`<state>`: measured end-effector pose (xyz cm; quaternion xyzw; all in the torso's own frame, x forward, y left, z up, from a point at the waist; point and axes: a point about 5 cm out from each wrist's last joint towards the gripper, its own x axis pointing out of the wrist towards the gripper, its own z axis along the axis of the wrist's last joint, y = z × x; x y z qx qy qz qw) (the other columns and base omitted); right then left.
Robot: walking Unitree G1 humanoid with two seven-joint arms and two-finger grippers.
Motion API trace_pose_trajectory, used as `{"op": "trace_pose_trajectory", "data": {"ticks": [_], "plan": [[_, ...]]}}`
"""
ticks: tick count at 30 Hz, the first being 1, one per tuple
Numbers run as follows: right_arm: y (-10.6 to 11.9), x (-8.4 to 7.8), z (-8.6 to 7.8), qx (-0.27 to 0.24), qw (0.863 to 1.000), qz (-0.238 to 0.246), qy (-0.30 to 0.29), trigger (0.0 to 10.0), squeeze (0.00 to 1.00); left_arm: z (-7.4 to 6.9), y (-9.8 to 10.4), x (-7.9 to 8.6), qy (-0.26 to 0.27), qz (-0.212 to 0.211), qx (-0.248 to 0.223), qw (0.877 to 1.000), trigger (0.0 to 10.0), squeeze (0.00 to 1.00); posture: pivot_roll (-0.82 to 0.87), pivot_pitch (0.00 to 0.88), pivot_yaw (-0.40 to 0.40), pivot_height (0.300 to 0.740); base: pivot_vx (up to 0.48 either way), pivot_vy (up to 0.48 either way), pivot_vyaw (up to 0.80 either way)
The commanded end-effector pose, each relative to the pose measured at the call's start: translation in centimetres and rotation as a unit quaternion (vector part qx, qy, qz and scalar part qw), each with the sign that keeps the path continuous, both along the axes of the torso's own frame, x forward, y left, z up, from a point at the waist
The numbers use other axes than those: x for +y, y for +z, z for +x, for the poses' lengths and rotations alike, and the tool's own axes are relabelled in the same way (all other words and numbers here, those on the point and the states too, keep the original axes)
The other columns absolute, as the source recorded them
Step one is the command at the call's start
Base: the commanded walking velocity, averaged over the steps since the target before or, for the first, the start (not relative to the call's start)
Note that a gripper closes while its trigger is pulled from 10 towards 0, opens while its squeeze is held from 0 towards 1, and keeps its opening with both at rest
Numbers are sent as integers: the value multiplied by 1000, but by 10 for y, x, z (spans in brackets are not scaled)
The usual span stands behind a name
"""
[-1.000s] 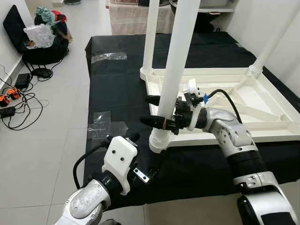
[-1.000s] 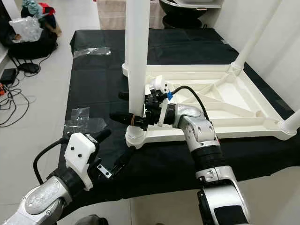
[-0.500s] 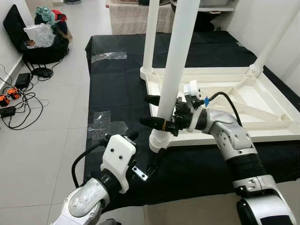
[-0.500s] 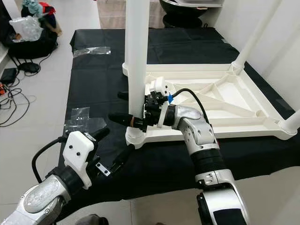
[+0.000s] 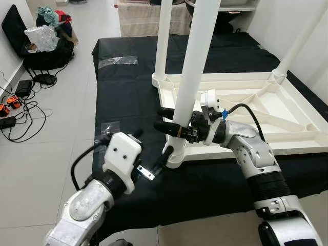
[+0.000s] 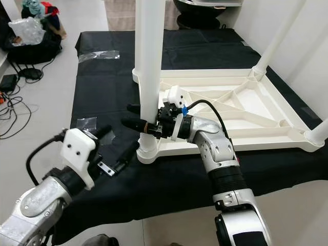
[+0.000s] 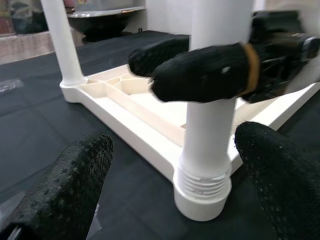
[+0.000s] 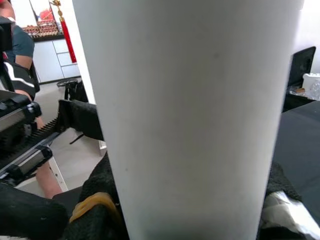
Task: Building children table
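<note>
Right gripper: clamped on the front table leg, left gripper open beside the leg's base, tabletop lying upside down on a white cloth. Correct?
Not quite: the cloth is black, not white, as the left eye view shows. The rest holds: the right gripper is clamped on the front table leg, the left gripper is open beside the leg's base, and the tabletop lies upside down.

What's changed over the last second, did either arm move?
The left gripper has come forward and up, open, its fingertips now close beside the threaded base of the near table leg. The right gripper stays clamped on that leg, just above the socket. The upturned tabletop and black cloth look unmoved.
</note>
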<state>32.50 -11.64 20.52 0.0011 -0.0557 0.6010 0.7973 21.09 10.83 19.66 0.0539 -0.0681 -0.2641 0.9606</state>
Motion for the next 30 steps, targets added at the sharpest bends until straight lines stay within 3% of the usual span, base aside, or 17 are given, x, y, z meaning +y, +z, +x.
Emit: {"op": "trace_pose_trajectory", "data": {"ticks": [1,7,10,13,15,16,17,18,19,20,22,23,24,25,26,28,30], "plan": [[-3,-2,-1,-5,1000,-2,-22,0,0,1,-2,3,3,8,1,1000,10000,0,68,103,-58,740,0,0,0],[-6,-9,0,-10,995,-13,-100,0,0,-3,-6,2,-6,10,11,1000,10000,0,60,97,-57,740,0,0,0],[-12,-19,8,-7,975,-34,-219,0,0,-5,-9,-1,-10,9,15,1000,10000,0,55,95,-53,740,0,0,0],[-12,-19,8,-7,975,-34,-219,0,0,-5,-9,-1,-10,9,15,1000,10000,0,55,95,-53,740,0,0,0],[-14,-21,14,-1,949,-40,-312,0,0,-3,-9,-2,-13,8,15,1000,10000,0,52,97,-51,740,0,0,0],[-14,-21,14,-1,949,-40,-312,0,0,-3,-9,-2,-13,8,15,1000,10000,0,52,97,-51,740,0,0,0],[-16,-22,18,12,930,-39,-365,0,0,-2,-9,-2,-14,8,14,1000,10000,0,51,97,-54,740,0,0,0],[-16,-22,18,12,930,-39,-365,0,0,-2,-9,-2,-14,8,14,1000,10000,0,51,97,-54,740,0,0,0],[-17,-24,22,22,907,-41,-419,0,0,-2,-9,-2,-15,8,14,1000,10000,0,52,99,-56,740,0,0,0],[-17,-24,22,22,907,-41,-419,0,0,-2,-9,-2,-15,8,14,1000,10000,0,52,99,-56,740,0,0,0],[-21,-29,27,60,854,-37,-515,0,0,-2,-9,-3,-17,7,14,1000,10000,0,52,101,-58,740,0,0,0],[-21,-29,27,60,854,-37,-515,0,0,-2,-9,-3,-17,7,14,1000,10000,0,52,101,-58,740,0,0,0],[-21,-30,28,65,826,-34,-558,0,0,-3,-9,-4,-18,6,14,1000,10000,0,55,103,-63,740,0,0,0],[-21,-30,28,65,826,-34,-558,0,0,-3,-9,-4,-18,6,14,1000,10000,0,55,103,-63,740,0,0,0],[-21,-31,28,68,798,-29,-598,0,0,-4,-9,-6,-18,4,15,1000,10000,0,56,103,-64,740,0,0,0],[-18,-32,25,66,722,-4,-689,0,0,-5,-9,-9,-21,1,15,1000,10000,0,59,105,-69,740,0,0,0],[-18,-32,25,66,722,-4,-689,0,0,-5,-9,-9,-21,1,15,1000,10000,0,59,105,-69,740,0,0,0]]}}
